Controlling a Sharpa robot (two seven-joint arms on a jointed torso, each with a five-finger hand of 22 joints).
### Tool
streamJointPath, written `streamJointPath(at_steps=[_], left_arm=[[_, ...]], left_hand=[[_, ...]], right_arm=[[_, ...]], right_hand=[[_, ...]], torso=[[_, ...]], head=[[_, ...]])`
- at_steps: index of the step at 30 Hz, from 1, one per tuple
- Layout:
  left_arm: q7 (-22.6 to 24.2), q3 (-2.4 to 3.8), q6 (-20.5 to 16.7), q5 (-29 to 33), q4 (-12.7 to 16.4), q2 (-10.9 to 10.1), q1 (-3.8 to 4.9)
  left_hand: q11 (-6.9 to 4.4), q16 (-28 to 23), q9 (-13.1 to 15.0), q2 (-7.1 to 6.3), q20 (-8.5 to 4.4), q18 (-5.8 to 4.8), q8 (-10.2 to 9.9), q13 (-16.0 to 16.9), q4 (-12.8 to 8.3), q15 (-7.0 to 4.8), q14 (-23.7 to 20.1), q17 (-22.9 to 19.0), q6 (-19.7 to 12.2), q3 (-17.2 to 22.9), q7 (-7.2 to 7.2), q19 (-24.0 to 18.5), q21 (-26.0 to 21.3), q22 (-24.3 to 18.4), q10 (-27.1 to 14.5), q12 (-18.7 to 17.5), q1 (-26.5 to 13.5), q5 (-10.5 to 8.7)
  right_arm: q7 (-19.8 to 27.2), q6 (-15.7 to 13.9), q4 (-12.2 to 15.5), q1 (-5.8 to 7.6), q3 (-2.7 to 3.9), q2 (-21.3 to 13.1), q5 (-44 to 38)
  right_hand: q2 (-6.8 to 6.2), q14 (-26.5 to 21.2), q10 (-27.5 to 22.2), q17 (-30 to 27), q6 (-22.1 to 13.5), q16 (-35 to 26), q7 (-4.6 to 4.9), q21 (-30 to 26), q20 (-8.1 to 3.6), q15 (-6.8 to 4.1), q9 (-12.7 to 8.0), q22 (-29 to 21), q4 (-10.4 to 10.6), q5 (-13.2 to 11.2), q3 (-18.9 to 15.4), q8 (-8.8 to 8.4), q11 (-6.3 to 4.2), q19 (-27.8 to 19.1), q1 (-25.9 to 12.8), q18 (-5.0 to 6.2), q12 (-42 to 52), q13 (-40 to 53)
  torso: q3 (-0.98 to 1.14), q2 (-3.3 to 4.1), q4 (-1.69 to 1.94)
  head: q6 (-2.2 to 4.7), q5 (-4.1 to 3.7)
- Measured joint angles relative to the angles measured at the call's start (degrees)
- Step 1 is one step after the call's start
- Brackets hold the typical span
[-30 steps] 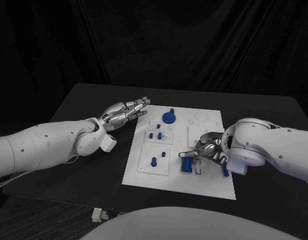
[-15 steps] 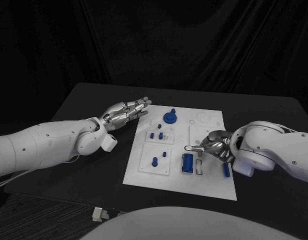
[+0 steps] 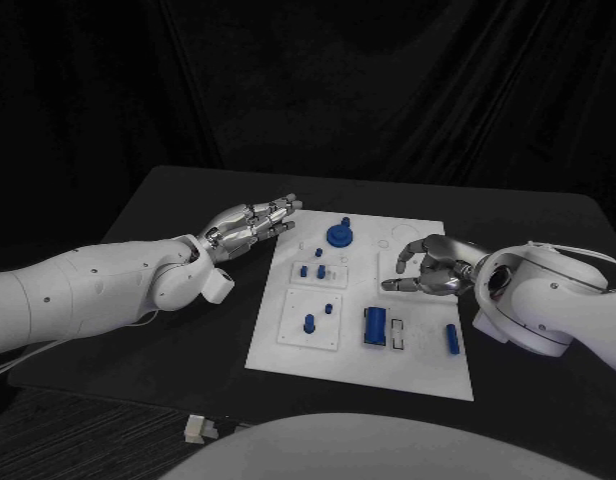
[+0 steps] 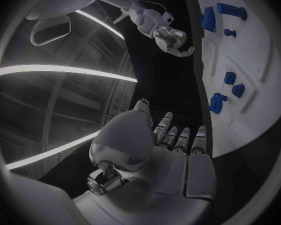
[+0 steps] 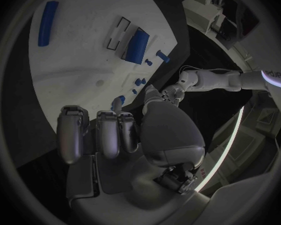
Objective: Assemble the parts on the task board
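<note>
The right robot hand (image 3: 426, 268) is seen empty with fingers loosely spread above the task board (image 3: 421, 372), behind a blue block (image 3: 376, 326) seated beside a white slot. The left robot hand (image 3: 252, 223) hovers open off the board's edge over the bench (image 3: 178, 200). A between-parts step is judged; next, the loose blue bar (image 3: 452, 338) must be reached and gripped.

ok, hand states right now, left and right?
Left hand: open, holding nothing, beside the task board.
Right hand: open, holding nothing, above the board.

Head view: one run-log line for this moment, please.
left hand: open, beside board | right hand: empty, above board | blue block: on board
</note>
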Motion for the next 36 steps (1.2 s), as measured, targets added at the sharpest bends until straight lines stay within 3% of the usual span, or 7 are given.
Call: streamJointPath(at_steps=[4,10,14,17,29,33,36], left_arm=[[0.0,0.00,0.0,0.0,0.0,0.0,0.00],[0.0,0.00,0.0,0.0,0.0,0.0,0.00],[0.0,0.00,0.0,0.0,0.0,0.0,-0.01],[0.0,0.00,0.0,0.0,0.0,0.0,-0.01],[0.0,0.00,0.1,0.0,0.0,0.0,-0.04],[0.0,0.00,0.1,0.0,0.0,0.0,-0.06],[0.0,0.00,0.1,0.0,0.0,0.0,-0.06]], left_hand=[[0.00,0.0,0.0,0.00,0.00,0.00,0.0,0.0,0.0,0.00,0.0,0.0,0.0,0.0,-0.01,0.0,0.0,0.0,0.0,0.0,0.0,0.00],[0.21,0.0,0.0,0.00,0.00,0.00,0.0,0.0,-0.2,0.00,0.0,0.0,0.2,0.2,0.18,0.0,0.0,0.0,-0.2,0.0,0.0,0.00],[0.22,0.0,0.0,0.00,0.00,0.00,0.0,0.0,-0.2,0.00,0.0,0.0,0.2,0.2,0.18,0.0,0.0,0.0,-0.2,0.0,0.0,0.00],[0.21,0.0,0.0,0.00,0.00,0.00,0.0,0.0,-0.2,0.00,0.0,0.0,0.2,0.2,0.18,0.0,0.0,0.0,-0.2,0.0,0.0,0.00],[0.41,0.0,0.0,0.20,0.00,0.00,0.2,0.0,-0.2,0.00,0.0,0.0,0.2,0.2,0.18,0.0,0.0,0.0,0.0,0.0,0.2,0.20],[0.41,0.0,0.0,0.20,0.00,0.00,0.2,0.0,-0.2,0.00,0.0,0.0,0.2,0.2,0.18,0.0,0.0,0.0,0.0,0.0,0.2,0.19],[0.41,0.0,0.0,0.20,0.00,0.00,0.2,0.0,-0.3,0.00,0.0,0.0,0.2,0.3,0.18,0.0,0.0,0.0,0.0,0.0,0.2,0.19]], right_arm=[[3.3,-2.0,1.9,-1.22,0.00,-0.8,-7.5],[6.1,-4.1,3.5,-3.42,-0.03,-1.4,-17.3],[6.3,-4.7,3.7,-4.72,-0.03,-1.3,-21.9],[6.0,-4.8,3.6,-5.48,-0.03,-1.1,-24.2],[3.6,-4.7,3.3,-7.87,-0.03,0.0,-30.1],[2.6,-4.3,3.1,-8.25,-0.03,0.3,-31.2],[1.9,-3.8,3.0,-8.46,-0.03,0.6,-31.7]], right_hand=[[-0.58,0.0,0.0,0.0,-2.1,0.0,0.11,0.0,0.00,0.00,-4.2,0.0,-1.8,-1.0,1.4,-1.40,0.00,0.0,4.7,0.00,0.0,0.0],[-2.41,0.0,0.0,0.0,-4.2,0.0,0.37,0.0,0.27,0.00,-6.9,0.0,-1.4,-3.1,2.6,-1.36,0.00,-0.1,6.6,0.00,0.0,0.0],[-8.88,0.0,-0.1,0.0,-6.6,-0.2,0.74,-0.9,0.41,0.35,-9.1,0.0,4.3,-9.2,6.3,0.88,0.56,0.0,4.2,0.00,0.0,0.0],[-11.06,0.0,-0.1,0.0,-7.2,-0.4,1.17,-1.4,0.62,0.35,-9.9,0.0,5.1,-11.1,6.5,1.56,0.56,-0.2,2.4,0.00,0.0,0.0],[-13.64,-0.1,0.1,0.0,-7.7,-0.7,1.26,-2.5,0.81,0.73,-10.3,0.0,5.2,-12.1,4.8,4.68,0.73,0.0,0.3,0.00,0.0,0.0],[-13.93,-0.1,-0.1,0.0,-8.6,-1.1,1.28,-3.6,0.81,0.73,-10.3,0.0,5.3,-12.1,4.5,5.78,0.94,0.0,0.0,0.05,0.0,0.0],[-13.70,0.1,-0.1,0.0,-8.9,-1.3,1.28,-4.0,0.93,0.88,-10.0,0.0,5.2,-12.1,4.7,7.46,0.94,-0.1,0.3,0.93,0.0,0.0]], torso=[[0.00,0.00,0.00],[0.02,0.00,0.00],[0.02,0.00,-0.01],[0.02,0.00,-0.01],[0.00,-0.02,0.00],[0.00,-0.03,0.00],[0.00,-0.03,0.00]], head=[[0.00,0.01],[0.00,-0.04],[0.00,0.00],[0.00,0.00],[0.00,-0.10],[0.00,-0.10],[0.00,-0.12]])
